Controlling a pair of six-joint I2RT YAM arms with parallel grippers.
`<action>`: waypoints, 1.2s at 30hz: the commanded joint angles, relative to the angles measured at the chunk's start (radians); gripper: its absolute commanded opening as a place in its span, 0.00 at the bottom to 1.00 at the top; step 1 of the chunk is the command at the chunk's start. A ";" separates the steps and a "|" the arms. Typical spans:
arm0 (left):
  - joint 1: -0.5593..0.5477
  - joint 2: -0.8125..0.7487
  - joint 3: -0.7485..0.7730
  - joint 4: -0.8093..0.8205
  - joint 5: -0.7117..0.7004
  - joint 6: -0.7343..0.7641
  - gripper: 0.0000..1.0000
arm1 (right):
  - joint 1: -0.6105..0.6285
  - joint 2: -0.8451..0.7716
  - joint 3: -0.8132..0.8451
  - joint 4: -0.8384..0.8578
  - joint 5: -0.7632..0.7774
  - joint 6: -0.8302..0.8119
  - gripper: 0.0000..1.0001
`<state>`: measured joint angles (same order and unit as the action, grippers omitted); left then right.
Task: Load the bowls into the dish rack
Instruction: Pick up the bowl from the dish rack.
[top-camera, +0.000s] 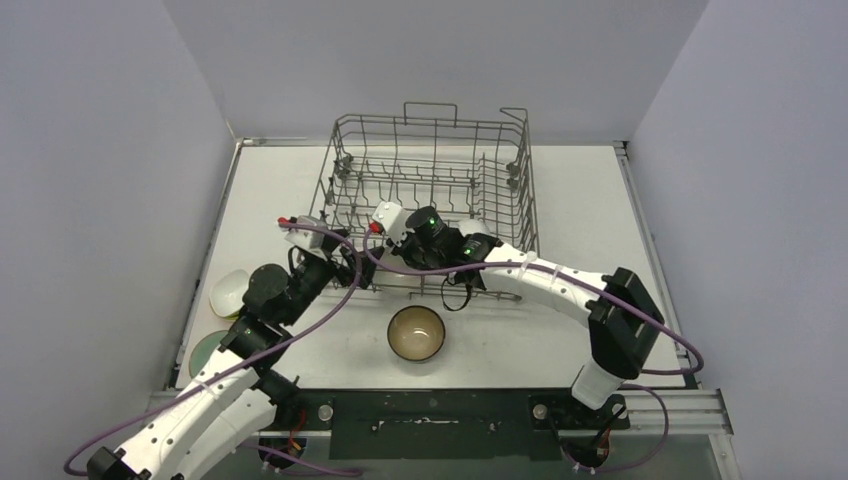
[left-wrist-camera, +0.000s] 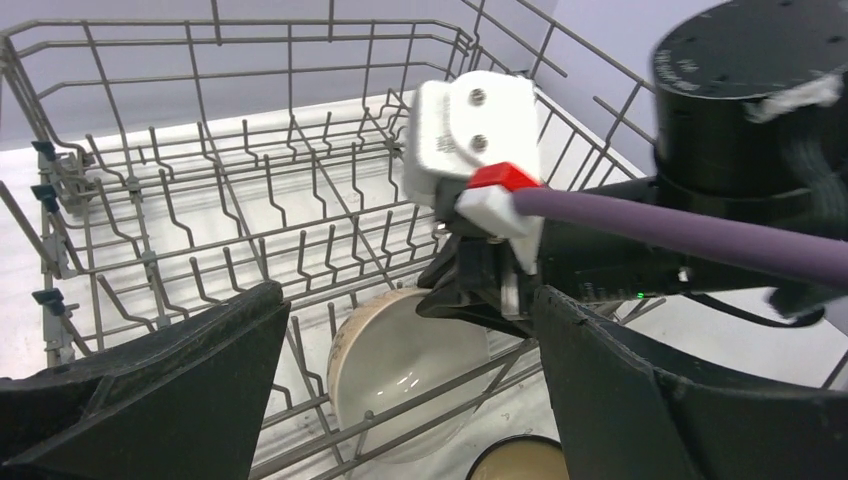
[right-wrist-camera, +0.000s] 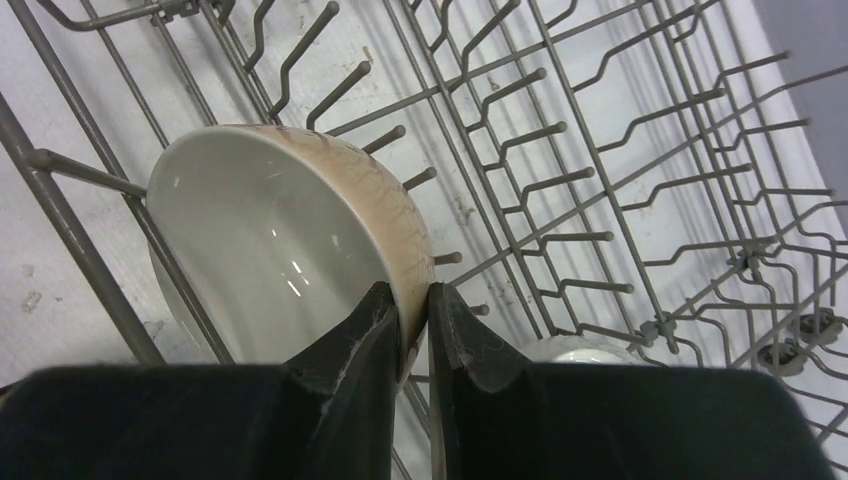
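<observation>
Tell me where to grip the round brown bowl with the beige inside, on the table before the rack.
Take the brown bowl by its near rim, from straight above, one finger inside. It stands upright, mouth up, its rim exposed; the round body is probably too wide to span.

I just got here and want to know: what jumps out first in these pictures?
The big grey wire dish rack fills the table's far half. At its near edge the right gripper pinches the rim of a beige bowl tilted inside. A dark-rimmed bowl sits upright just in front.
</observation>
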<state>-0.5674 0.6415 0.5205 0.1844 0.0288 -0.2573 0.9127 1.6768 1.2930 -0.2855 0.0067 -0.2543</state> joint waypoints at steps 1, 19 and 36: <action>0.004 0.008 0.010 0.023 -0.050 -0.034 0.92 | 0.010 -0.168 -0.022 0.260 0.148 0.095 0.05; 0.024 0.182 0.159 -0.090 0.024 -0.189 0.91 | 0.025 -0.261 -0.080 0.399 0.276 0.110 0.05; 0.057 0.341 0.275 -0.109 0.055 -0.347 0.13 | 0.026 -0.285 0.013 0.274 0.157 0.228 0.05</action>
<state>-0.5026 0.9897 0.7452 0.0402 0.0616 -0.5716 0.9310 1.4311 1.2293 -0.0887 0.2062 -0.0917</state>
